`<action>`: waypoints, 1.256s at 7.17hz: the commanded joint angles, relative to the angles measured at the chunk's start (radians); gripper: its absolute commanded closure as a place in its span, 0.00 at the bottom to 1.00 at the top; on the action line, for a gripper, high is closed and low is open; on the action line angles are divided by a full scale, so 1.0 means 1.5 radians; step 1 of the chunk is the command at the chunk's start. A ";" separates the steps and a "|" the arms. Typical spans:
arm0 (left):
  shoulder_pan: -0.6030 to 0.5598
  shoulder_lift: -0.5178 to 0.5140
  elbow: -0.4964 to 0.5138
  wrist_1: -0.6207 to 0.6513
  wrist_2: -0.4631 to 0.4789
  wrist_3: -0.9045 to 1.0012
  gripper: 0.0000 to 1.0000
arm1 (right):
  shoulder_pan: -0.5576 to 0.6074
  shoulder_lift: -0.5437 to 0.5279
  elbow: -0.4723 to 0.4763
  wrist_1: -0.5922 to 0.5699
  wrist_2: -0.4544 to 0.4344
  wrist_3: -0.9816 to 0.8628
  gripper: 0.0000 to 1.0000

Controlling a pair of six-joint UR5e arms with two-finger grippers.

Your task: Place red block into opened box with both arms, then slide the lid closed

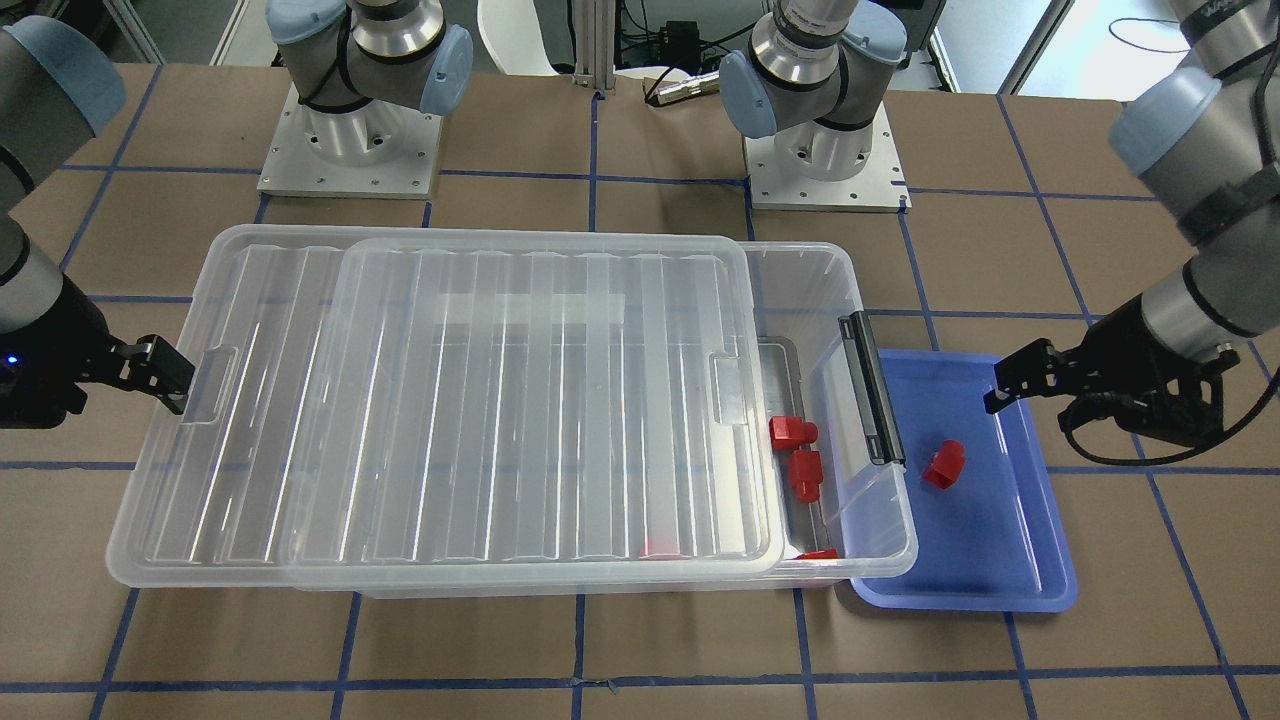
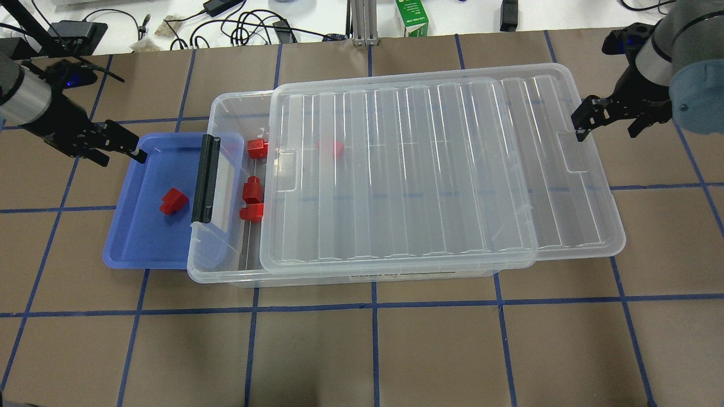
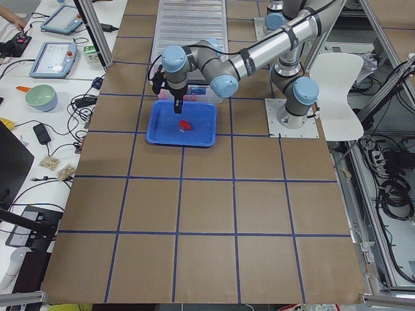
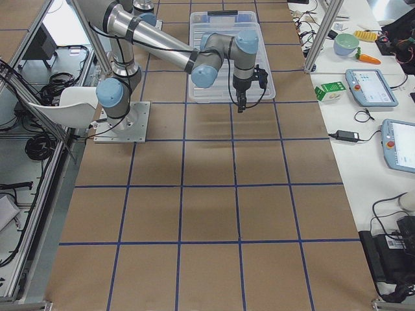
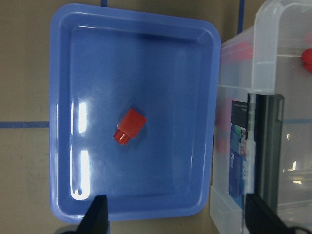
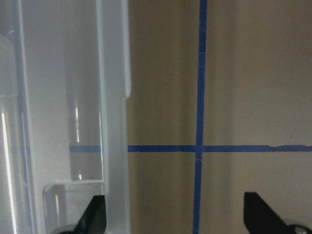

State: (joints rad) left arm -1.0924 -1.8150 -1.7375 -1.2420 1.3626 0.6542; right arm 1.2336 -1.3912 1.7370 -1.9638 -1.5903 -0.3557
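Observation:
One red block (image 2: pixel 172 202) (image 5: pixel 129 126) lies alone in the blue tray (image 2: pixel 130 249). My left gripper (image 2: pixel 121 148) (image 5: pixel 180 219) hangs open over the tray's far edge, with nothing between its fingers. The clear box (image 2: pixel 237 102) has its black bar (image 2: pixel 206 178) next to the tray. The ribbed lid (image 2: pixel 407 169) is slid toward my right and overhangs that end, leaving the bar end uncovered. My right gripper (image 2: pixel 605 131) (image 1: pixel 165 385) is open at the lid's right short edge (image 6: pixel 112 122), beside its notch, holding nothing.
Three more red pieces (image 2: pixel 257 148) (image 2: pixel 251 190) (image 2: pixel 251 212) lie in the box's uncovered strip, and another (image 2: pixel 334 148) shows faintly under the lid. The tray touches the box's end. Blue tape lines cross the brown table (image 2: pixel 373 350); cables and a green carton (image 2: pixel 412 17) sit beyond its far edge.

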 commanded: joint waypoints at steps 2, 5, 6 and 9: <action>0.002 -0.063 -0.080 0.167 0.001 0.091 0.00 | -0.071 0.000 -0.003 -0.002 0.001 -0.083 0.00; -0.005 -0.100 -0.145 0.255 0.001 0.085 0.00 | -0.106 0.000 -0.002 -0.009 0.001 -0.106 0.00; -0.008 -0.100 -0.144 0.257 0.001 0.084 0.13 | -0.107 0.000 -0.003 -0.009 0.000 -0.106 0.00; -0.009 -0.101 -0.138 0.259 0.001 0.068 1.00 | -0.099 -0.011 -0.009 0.000 0.000 -0.100 0.00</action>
State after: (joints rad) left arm -1.1054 -1.9656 -1.9481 -0.8548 1.3641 0.7602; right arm 1.0770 -1.3952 1.7306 -1.9726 -1.5896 -0.5110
